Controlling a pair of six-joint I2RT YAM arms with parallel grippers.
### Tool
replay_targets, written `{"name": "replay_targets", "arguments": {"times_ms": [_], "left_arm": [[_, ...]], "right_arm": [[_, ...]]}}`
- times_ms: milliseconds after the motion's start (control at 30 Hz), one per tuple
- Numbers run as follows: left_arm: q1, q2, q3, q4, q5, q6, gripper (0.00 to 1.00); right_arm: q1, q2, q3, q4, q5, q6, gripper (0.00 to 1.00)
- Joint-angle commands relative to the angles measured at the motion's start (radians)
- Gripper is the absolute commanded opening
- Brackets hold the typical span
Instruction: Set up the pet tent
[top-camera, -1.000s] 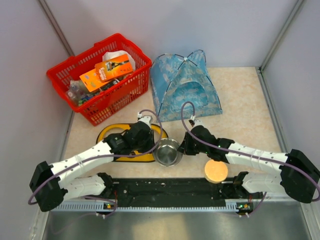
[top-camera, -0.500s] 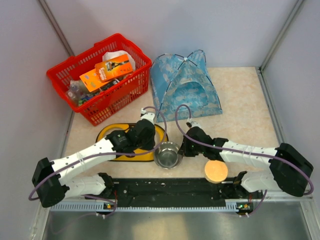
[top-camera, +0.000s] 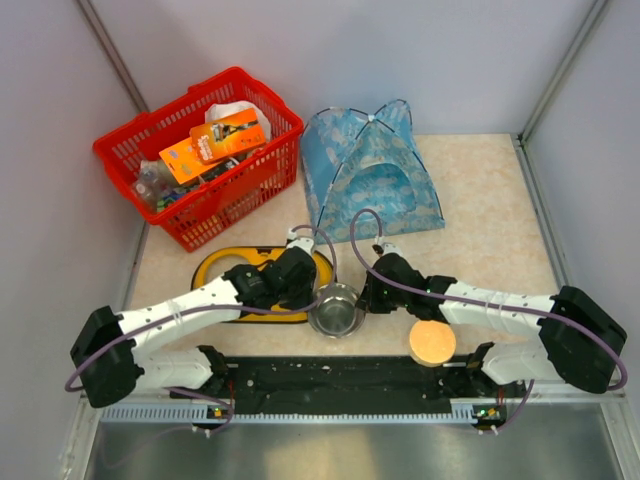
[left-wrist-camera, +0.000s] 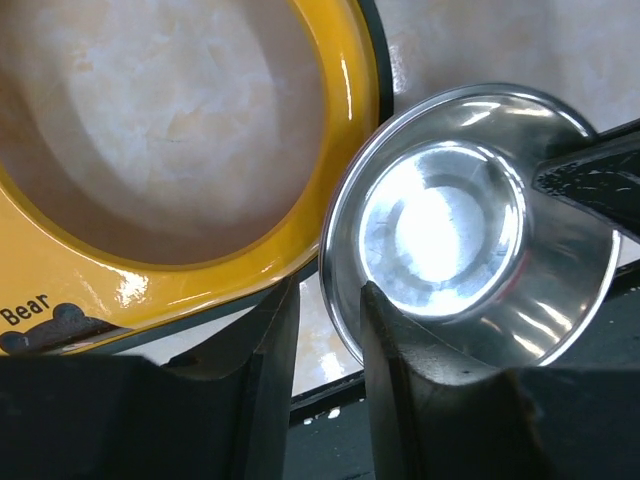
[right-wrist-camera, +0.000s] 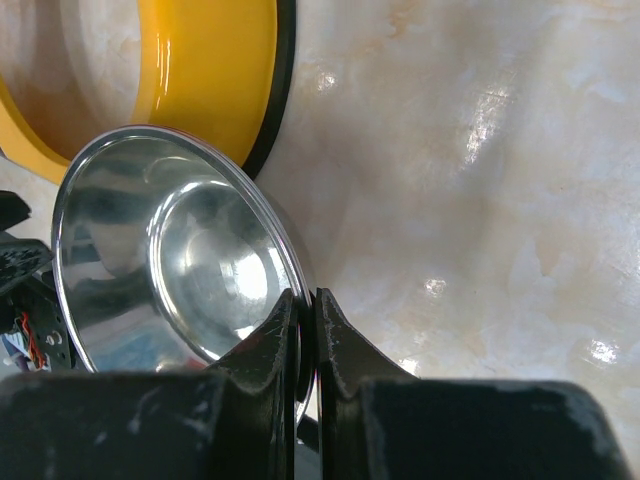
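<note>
The pet tent (top-camera: 370, 175) already stands erect at the upper centre of the top view, on the back of the surface (top-camera: 480, 220) just beside the red basket (top-camera: 235, 200). Its thin dark poles cross at the peak and its arched doorway faces the arms, so the main part of the set-up looks done. Whether anything lies inside the tent cannot be made out. Neither arm is at the tent. Both work lower in the frame at a steel bowl (top-camera: 335, 308), which sits just beside the right end of a yellow holder (top-camera: 215, 268) with a large round opening. What is left therefore seems to be the feeding corner in front of the tent, most likely seating the bowl in that opening. A tan disc (top-camera: 432, 342) lies apart at the lower right. The right gripper (right-wrist-camera: 302, 325) is clenched on the bowl's rim, one finger inside and one outside, with the bowl tipped up on that side. The left gripper (left-wrist-camera: 325, 320) straddles the opposite rim with its jaws apart and a gap showing on both sides of the metal, so it is released rather than pinching. The only readable writing is the word "Bear", in dark letters on the yellow holder at the lower left of the left wrist view. The orange packets (top-camera: 215, 140) in the basket carry print, but it is too small to read.
</note>
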Motion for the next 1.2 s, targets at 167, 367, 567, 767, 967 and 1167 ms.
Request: {"name": "replay_targets", "arguments": {"times_ms": [167,367,567,767,967,1167], "left_arm": [[-0.009,0.066,0.007,0.033,0.0,-0.03,0.26],[-0.009,0.066,0.016,0.027,-0.009,-0.032,0.12],[-0.017,0.058,0.042,0.018,-0.008,-0.021,0.0],[-0.032,0.043,0.087,0.009,-0.018,-0.001,0.0],[-0.04,0.038,0.105,-0.025,-0.075,0.008,0.0],[-0.042,0.011,0.095,-0.028,-0.098,-0.007,0.0]], "right_arm": [[-0.009,-0.025,0.027,0.061,0.016,0.001,0.0],[-0.009,-0.028,0.028,0.061,0.018,0.001,0.0],[-0.007,-0.017,0.03,0.06,0.016,-0.005,0.0],[-0.007,-0.006,0.028,0.054,0.012,-0.013,0.0],[-0.007,-0.011,0.025,0.037,0.026,-0.023,0.2],[-0.007,-0.057,0.002,0.041,0.03,-0.034,0.46]]}}
